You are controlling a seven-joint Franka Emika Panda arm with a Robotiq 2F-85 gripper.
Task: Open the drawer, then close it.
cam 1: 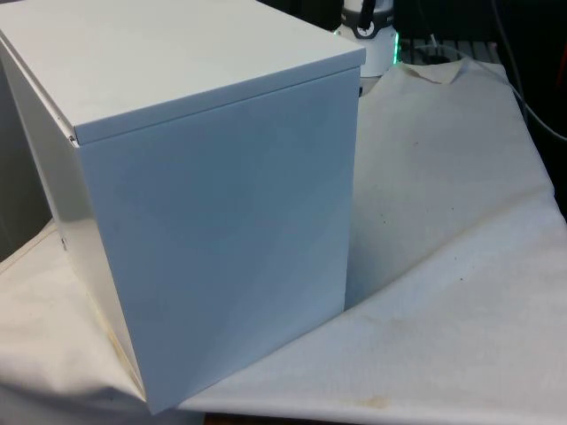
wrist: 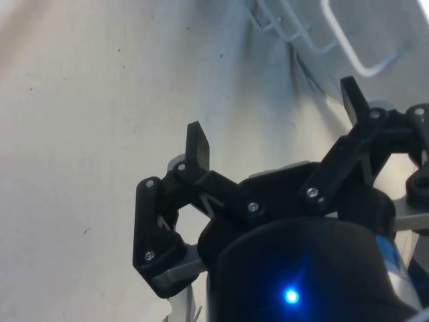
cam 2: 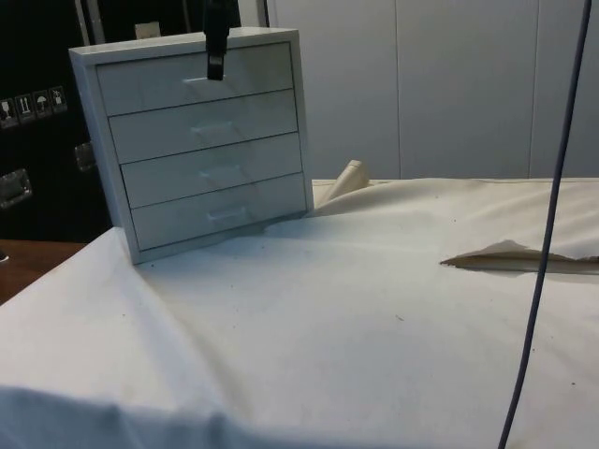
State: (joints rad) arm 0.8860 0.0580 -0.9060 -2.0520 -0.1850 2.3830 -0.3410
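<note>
Before the top drawer (cam 2: 197,79) hang spread jaws (wrist: 275,124).

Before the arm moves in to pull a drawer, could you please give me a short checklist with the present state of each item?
1. All four drawers of the chest of drawers shut and flush: ok.
2. Gripper jaws spread apart, nothing between them: ok.
3. Gripper level with the top drawer handle: ok.
4. Jaws already around that handle: cannot tell.
5. White cloth in front of the chest free of loose items: ok.
</note>
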